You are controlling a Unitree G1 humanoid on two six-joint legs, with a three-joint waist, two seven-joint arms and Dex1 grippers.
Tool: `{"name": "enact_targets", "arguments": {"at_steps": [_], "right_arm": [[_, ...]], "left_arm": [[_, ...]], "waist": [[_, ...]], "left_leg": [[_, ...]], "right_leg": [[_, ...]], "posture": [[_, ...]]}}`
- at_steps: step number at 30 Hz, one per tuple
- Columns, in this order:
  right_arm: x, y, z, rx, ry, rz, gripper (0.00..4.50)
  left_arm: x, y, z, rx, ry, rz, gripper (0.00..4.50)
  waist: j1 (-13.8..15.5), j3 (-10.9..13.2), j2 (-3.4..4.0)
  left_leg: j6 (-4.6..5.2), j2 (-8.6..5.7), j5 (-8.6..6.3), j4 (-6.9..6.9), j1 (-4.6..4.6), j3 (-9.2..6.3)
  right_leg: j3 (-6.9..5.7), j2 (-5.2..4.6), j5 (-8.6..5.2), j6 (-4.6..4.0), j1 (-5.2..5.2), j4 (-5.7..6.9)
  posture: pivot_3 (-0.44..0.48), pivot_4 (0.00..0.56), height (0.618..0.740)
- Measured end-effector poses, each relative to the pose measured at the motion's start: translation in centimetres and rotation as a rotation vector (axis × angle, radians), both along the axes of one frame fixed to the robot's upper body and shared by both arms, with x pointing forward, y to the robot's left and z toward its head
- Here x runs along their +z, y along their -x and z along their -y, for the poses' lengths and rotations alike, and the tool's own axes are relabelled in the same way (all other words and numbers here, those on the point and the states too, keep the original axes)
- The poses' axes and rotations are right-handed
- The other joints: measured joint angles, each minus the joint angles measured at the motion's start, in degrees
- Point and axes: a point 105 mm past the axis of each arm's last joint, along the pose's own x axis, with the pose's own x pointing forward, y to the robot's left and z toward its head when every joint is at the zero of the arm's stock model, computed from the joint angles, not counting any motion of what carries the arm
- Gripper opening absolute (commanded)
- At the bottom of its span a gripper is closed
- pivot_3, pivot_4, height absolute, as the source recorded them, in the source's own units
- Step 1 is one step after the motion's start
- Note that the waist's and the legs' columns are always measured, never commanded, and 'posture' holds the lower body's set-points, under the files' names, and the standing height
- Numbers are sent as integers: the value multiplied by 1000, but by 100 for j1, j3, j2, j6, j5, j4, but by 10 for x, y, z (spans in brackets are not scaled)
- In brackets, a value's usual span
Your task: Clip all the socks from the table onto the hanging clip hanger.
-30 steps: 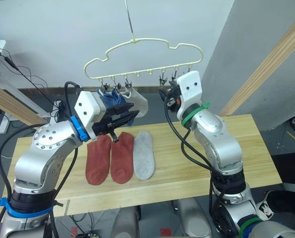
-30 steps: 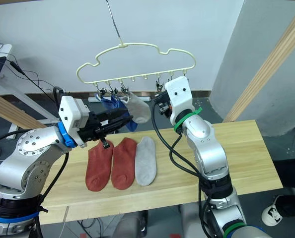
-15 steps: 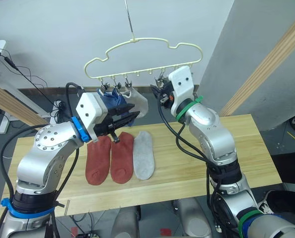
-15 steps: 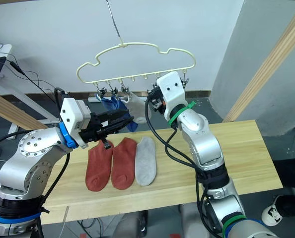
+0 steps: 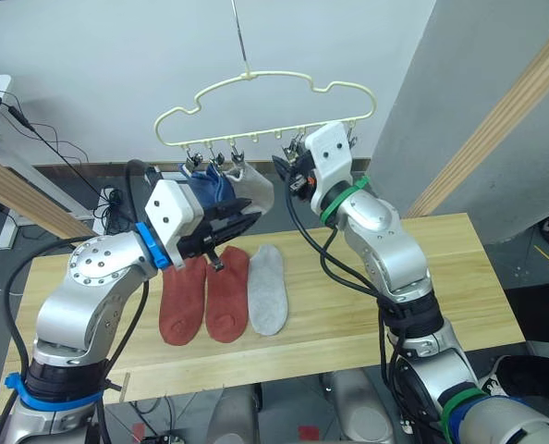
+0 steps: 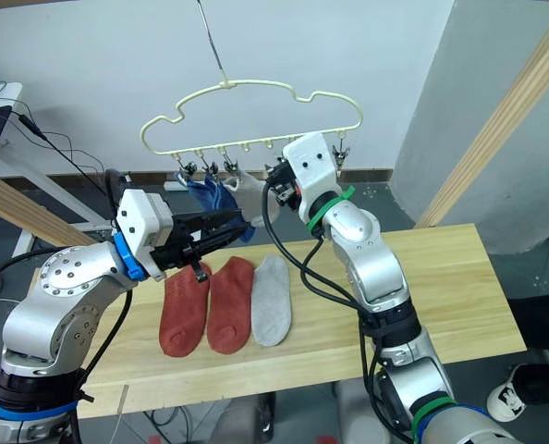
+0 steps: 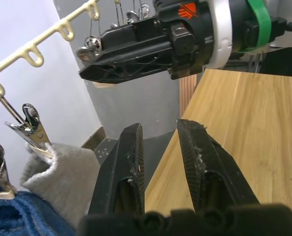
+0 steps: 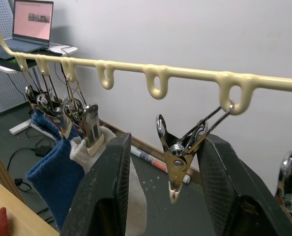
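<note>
- Right pincer (image 8: 173,196) is spread wide around a free metal clip (image 8: 178,152) on the cream clip hanger (image 5: 256,79), empty.
- Left pincer (image 7: 160,157) hovers below the hanger, slightly parted, empty.
- Two blue socks (image 5: 210,190) and one grey sock (image 5: 256,190) hang clipped.
- Two rust-red socks (image 5: 205,296) and a grey sock (image 5: 268,289) lie on the counter (image 5: 459,277) beneath the hanger.
- Likely next: squeeze that clip open, fetch a sock.

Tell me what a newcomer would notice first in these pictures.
Probably the cream clip hanger hanging above the table, with blue socks and a grey sock already clipped at its left end. The open right pincer is raised around a free clip, and the open left pincer is empty. Two rust-red socks and a grey one lie side by side on the table.
</note>
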Motion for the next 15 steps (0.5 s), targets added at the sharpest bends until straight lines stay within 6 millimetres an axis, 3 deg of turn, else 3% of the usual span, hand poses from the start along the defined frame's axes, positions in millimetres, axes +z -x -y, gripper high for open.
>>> {"name": "enact_targets", "arguments": {"at_steps": [15], "right_arm": [[-3, -12, 2, -51, -58, -29, 2050]], "left_arm": [[-2, 0, 3, -7, -1, -4, 1212]], "waist": [[1, 0, 0]], "left_leg": [[0, 0, 0, 0, 0, 0]], "right_leg": [[0, 0, 0, -1, 0, 0]], "posture": [[-169, 310, 731]]}}
